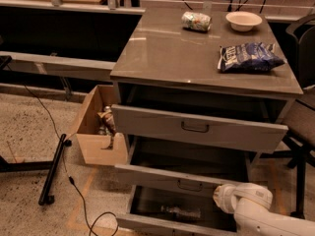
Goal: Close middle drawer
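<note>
The middle drawer of the grey cabinet stands pulled out, with a low narrow face panel and a small dark bar handle. Its grey interior shows under the top drawer. My white arm comes in from the bottom right. My gripper is at the arm's end, against the right end of the middle drawer's face panel. The arm hides most of it.
The top drawer, with a taller face, is also out, as is the bottom drawer, which holds a small object. A can, a bowl and a chip bag lie on the cabinet top. An open cardboard box and cables lie to the left.
</note>
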